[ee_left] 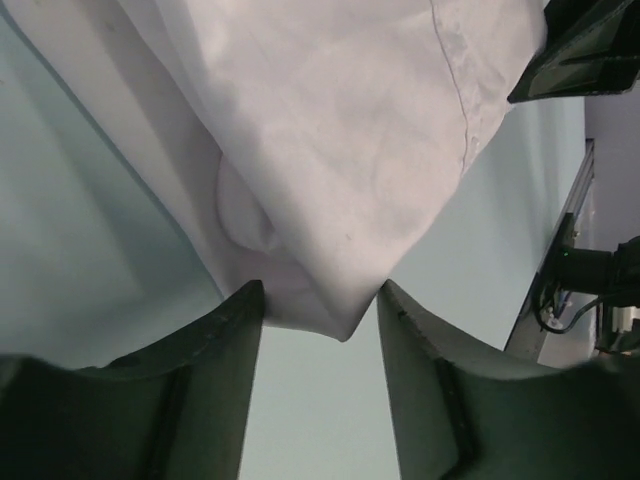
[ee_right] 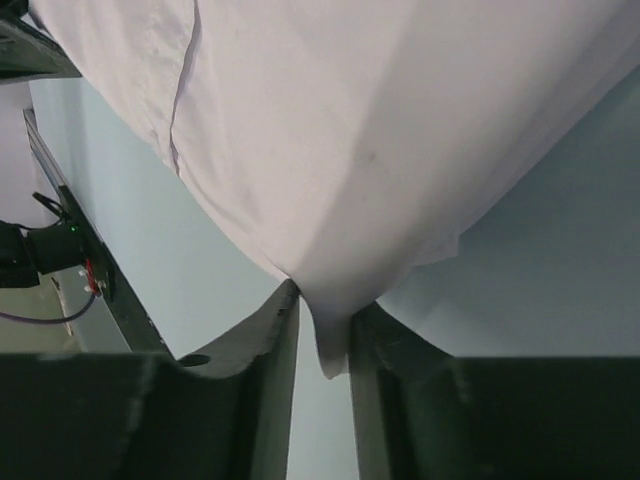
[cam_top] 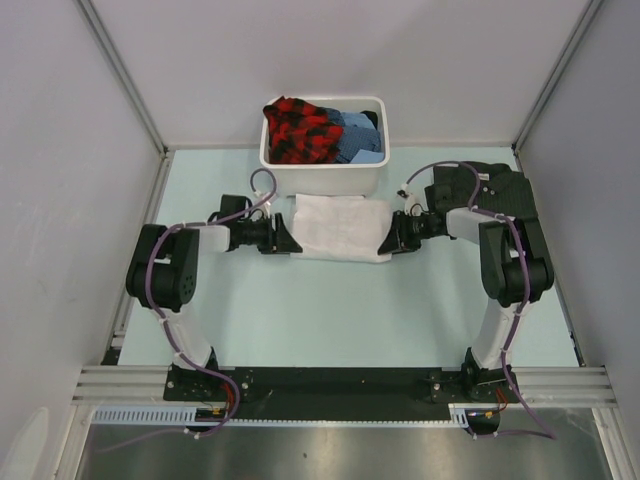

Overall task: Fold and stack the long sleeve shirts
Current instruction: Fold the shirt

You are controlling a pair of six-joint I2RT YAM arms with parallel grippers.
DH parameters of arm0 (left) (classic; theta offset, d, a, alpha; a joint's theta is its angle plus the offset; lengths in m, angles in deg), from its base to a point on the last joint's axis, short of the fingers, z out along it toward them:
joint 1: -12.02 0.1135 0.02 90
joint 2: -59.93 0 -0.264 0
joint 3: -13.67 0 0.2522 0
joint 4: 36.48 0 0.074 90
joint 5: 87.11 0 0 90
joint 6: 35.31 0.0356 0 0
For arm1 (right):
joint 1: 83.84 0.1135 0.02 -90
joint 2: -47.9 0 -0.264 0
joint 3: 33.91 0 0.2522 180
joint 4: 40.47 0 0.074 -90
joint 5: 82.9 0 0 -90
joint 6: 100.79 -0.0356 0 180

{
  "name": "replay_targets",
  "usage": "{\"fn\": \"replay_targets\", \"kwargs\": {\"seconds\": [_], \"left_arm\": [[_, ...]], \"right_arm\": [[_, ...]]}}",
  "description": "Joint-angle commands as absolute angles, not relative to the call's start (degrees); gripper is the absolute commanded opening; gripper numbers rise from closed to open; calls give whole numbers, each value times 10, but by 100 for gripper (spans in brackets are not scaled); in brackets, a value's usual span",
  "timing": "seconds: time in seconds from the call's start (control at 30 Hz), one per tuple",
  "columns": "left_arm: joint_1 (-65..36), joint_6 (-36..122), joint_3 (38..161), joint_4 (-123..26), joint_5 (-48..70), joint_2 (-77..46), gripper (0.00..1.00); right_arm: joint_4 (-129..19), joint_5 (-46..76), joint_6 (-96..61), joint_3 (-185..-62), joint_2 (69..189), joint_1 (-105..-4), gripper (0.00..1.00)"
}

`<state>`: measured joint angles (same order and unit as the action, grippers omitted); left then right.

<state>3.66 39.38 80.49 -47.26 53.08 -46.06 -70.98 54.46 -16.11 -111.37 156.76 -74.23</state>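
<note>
Left gripper (cam_top: 288, 238) lies low over the table (cam_top: 300, 320), pointing right at the left end of the white shirt (cam_top: 340, 228). From its wrist camera, the jaws stand partly apart. A bunched corner of the shirt sits in the gap, touching both fingertips (ee_left: 240, 320); whether they press it or only frame it I cannot tell. The shirt itself lies folded into a broad rectangle at the middle of the table, between the two grippers and just in front of the white tub (cam_top: 325, 178). That tub holds a red and black checked cloth (cam_top: 300, 130) on its left and a blue cloth (cam_top: 360, 140) on its right. Right gripper (cam_top: 392, 238) points left at the shirt's right end. Its jaws are drawn close, with only a narrow gap, and a tip of white cloth is pinched between the fingers (ee_right: 272, 350), the fabric spreading away from them in taut creases.
</note>
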Motion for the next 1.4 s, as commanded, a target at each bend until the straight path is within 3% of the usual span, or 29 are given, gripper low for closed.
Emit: {"fn": "replay_targets", "kwargs": {"seconds": [0.0,0.03,0.07,0.17,0.5,0.53,0.57,0.6,0.67,0.7,0.8,1.13,1.37], "left_arm": [[36,421,823,-494,561,-459,37],[36,423,821,-498,566,-451,29],[36,427,819,-539,565,-444,14],[38,416,795,-578,559,-412,0],[53,455,716,-708,583,-368,1],[59,457,715,-707,586,-365,6],[62,457,714,-706,588,-364,23],[68,458,716,-703,592,-361,32],[89,470,727,-700,604,-354,52],[96,478,742,-698,607,-344,57],[108,492,780,-680,602,-329,63],[99,379,848,-536,485,-399,73],[69,367,880,-480,481,-454,69]], "right_arm": [[-710,536,-146,-1133,1575,-729,20],[-726,534,-141,-1143,1578,-727,10],[-767,533,-126,-1159,1579,-722,5],[-824,537,-120,-1166,1575,-720,0],[-954,547,-110,-1133,1549,-706,3],[-954,549,-110,-1138,1550,-705,15],[-959,554,-110,-1144,1550,-706,28],[-964,557,-110,-1151,1548,-707,41],[-979,559,-92,-1171,1534,-719,52],[-979,558,-89,-1176,1528,-725,58],[-962,537,-78,-1213,1520,-748,64],[-802,490,-132,-1293,1625,-751,64],[-750,485,-157,-1325,1672,-733,52]]}}
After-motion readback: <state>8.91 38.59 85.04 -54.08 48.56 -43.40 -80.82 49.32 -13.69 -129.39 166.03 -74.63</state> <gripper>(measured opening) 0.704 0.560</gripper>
